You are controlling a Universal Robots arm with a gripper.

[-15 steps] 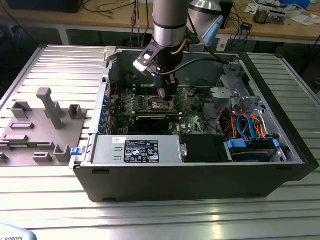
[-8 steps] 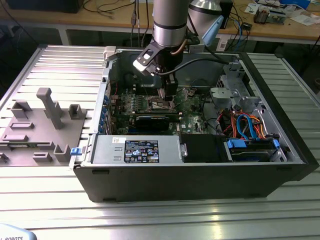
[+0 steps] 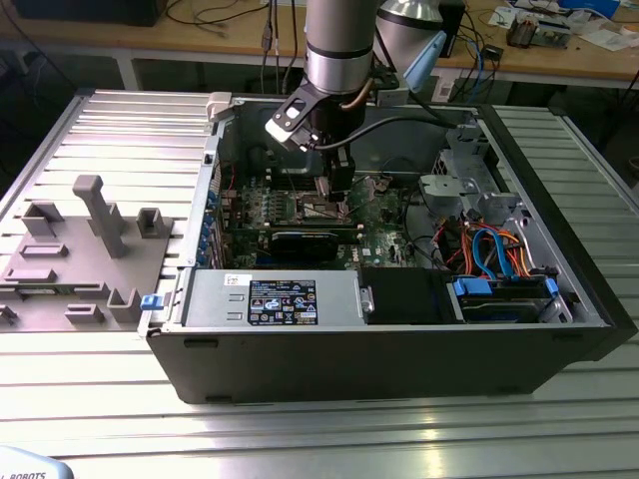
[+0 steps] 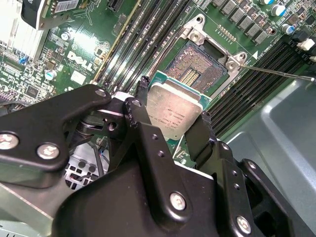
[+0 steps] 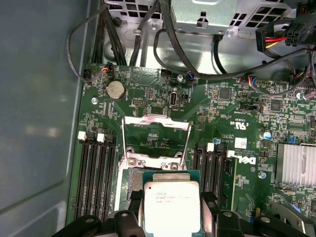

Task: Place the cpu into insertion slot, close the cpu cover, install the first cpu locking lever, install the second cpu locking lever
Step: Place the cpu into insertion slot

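Second wrist view gave you the closest look: the gripper [image 4: 174, 100] had its two black fingers [image 4: 139, 109] pinching the cpu [image 4: 174, 112] by two opposite edges. The chip sat squarely between them with its silver-grey top facing the camera. You could see the same grip in the first wrist view, where the cpu [image 5: 171, 207] lay between the fingers [image 5: 208, 203], its green border showing around the metal lid.

Just past the fingertips lay the insertion slot [image 4: 195, 72]. The held chip overlapped the slot's nearer edge, and most of the slot's dark contact field was uncovered. Whether the chip touched the slot, you could not tell. In the first wrist view a strip of the insertion slot [image 5: 127, 186] showed just beside the chip.

At the far side of the slot the cpu cover [image 5: 157, 119] stood swung up and open, green board visible through its cut-out. A thin locking lever [image 4: 279, 73] stuck out beside the slot, unlatched. Rows of black memory slots [image 5: 96, 177] flanked the slot on both sides.

Farther out, the exterior view showed you the gripper [image 3: 334, 196] lowered over the slot on the motherboard [image 3: 384, 228], inside the open computer case [image 3: 399, 344], which rested on a ribbed metal table [image 3: 319, 429].
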